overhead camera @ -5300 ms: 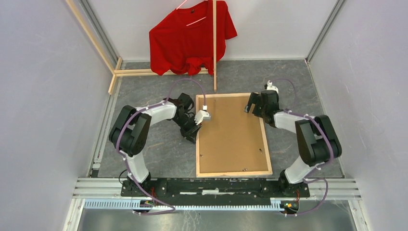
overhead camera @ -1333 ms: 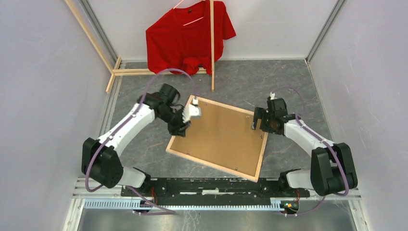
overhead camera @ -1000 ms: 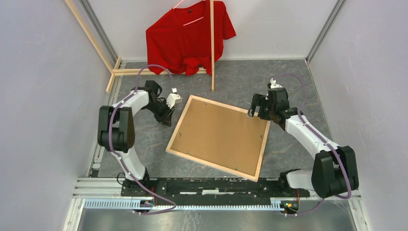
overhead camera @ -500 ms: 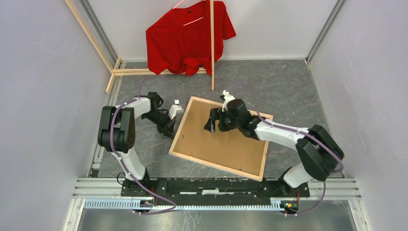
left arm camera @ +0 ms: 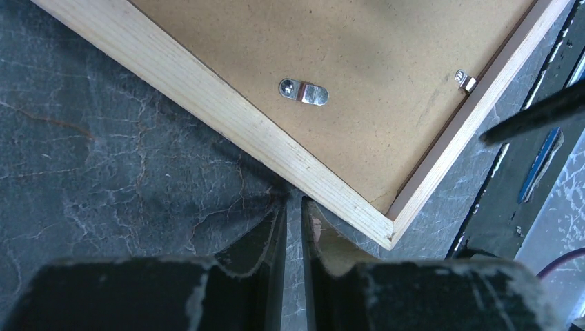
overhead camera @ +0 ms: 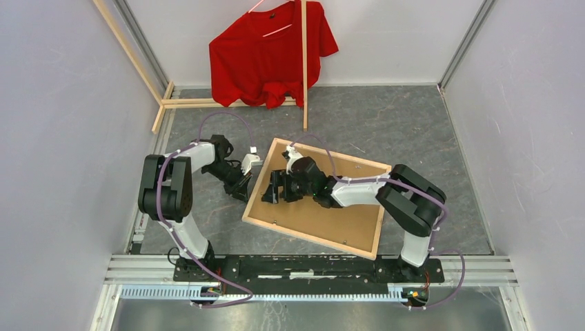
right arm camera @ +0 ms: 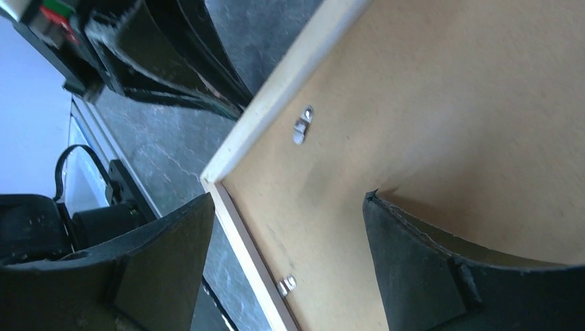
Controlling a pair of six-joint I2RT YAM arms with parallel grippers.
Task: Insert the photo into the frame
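Note:
The frame (overhead camera: 309,238) lies face down and skewed on the grey floor, its pale wood border around a brown backing board (overhead camera: 331,207) held by small metal tabs (left arm camera: 303,91). The photo is not in view. My left gripper (overhead camera: 243,187) is down on the floor at the frame's left edge. In the left wrist view the left gripper (left arm camera: 293,201) is shut on nothing, its tips against the wood border (left arm camera: 227,114) near a corner. My right gripper (overhead camera: 271,193) hovers over the board's left part. In the right wrist view the right gripper (right arm camera: 288,195) is wide open and empty above the board and border (right arm camera: 281,89).
A red T-shirt (overhead camera: 272,52) hangs on a wooden rack at the back; its upright pole (overhead camera: 304,65) stands just beyond the frame's far corner, its base beams (overhead camera: 207,103) on the floor. Walls close in left and right. The arms' mounting rail (overhead camera: 310,265) runs along the near edge.
My right arm has swept left across the frame's back, from its far right corner to its left side. The frame has turned slightly. My left gripper has settled against the frame's left edge.

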